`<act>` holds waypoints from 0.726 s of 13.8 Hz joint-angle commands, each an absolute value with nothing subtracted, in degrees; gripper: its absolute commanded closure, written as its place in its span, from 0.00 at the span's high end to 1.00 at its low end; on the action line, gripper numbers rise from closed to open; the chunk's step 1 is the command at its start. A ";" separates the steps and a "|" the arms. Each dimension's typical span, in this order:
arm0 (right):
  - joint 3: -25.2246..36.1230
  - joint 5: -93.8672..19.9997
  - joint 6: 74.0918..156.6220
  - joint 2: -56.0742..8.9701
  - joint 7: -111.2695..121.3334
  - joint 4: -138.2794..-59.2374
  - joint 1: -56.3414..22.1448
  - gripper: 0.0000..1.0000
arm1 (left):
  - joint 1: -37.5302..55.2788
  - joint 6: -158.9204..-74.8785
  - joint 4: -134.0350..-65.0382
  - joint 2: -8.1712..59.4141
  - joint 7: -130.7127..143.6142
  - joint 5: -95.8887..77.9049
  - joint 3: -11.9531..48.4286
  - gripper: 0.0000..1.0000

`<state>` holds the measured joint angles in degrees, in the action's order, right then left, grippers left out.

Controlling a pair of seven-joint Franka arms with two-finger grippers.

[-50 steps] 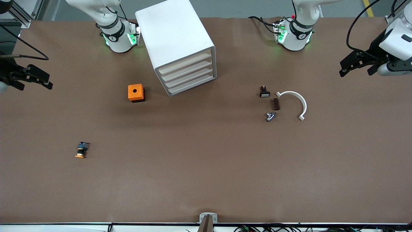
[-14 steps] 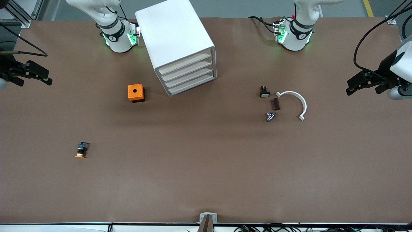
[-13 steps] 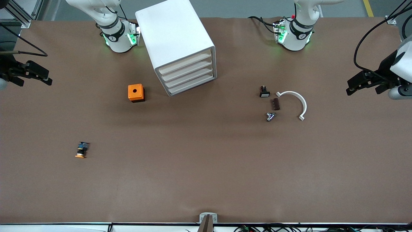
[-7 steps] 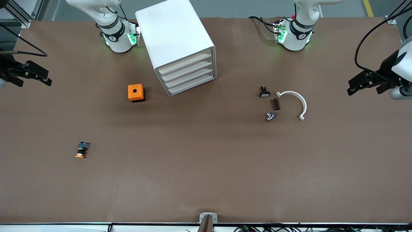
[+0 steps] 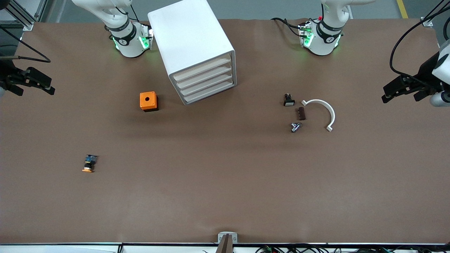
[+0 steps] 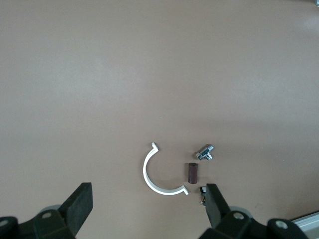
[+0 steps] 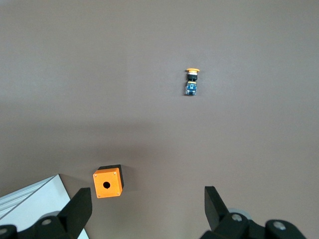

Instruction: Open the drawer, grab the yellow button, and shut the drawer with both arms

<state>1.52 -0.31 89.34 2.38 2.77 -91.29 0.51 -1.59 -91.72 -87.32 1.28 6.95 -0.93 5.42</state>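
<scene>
Covering the whole scene is one brown table (image 5: 225,182), its top matte and plain, with a strip of grey floor showing past its edge by the robot bases; two white arms rise from green-lit bases, the right arm (image 5: 116,21) and the left arm (image 5: 328,24); one white cabinet (image 5: 191,45) with rounded corners stands between the bases, holding four shallow tray drawers, all shut; the drawer (image 5: 202,69) of the task is the uppermost, white, wide and flush with the front; one orange cube (image 5: 148,101) with a round hole sits beside the cabinet toward the right arm's end; one white curved clip (image 5: 321,112) lies toward the left arm's end, and beside it one brown block (image 5: 301,113), one black part with a white face (image 5: 288,100) and one silver fitting (image 5: 295,127); the one button (image 5: 89,163), orange cap, silver ring, black-and-blue body, lies on its side out on the table, nearer the camera than the cube; the right gripper (image 5: 35,81) hangs over its end of the table, jaws spread and empty; the left gripper (image 5: 400,92) hangs over the other end, likewise spread and empty
</scene>
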 commanded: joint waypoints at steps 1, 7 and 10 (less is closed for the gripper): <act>1.23 1.23 89.91 2.90 3.34 -91.23 0.70 1.00 | -2.81 -91.05 -87.01 0.44 5.89 -1.58 6.33 1.00; 1.14 0.88 89.91 2.99 3.25 -91.32 0.70 1.00 | -2.81 -91.05 -87.01 0.79 5.98 -1.58 6.33 1.00; 1.23 0.35 90.26 2.90 3.25 -91.32 0.79 1.00 | -2.99 -90.97 -87.10 0.97 5.98 -1.58 6.24 1.00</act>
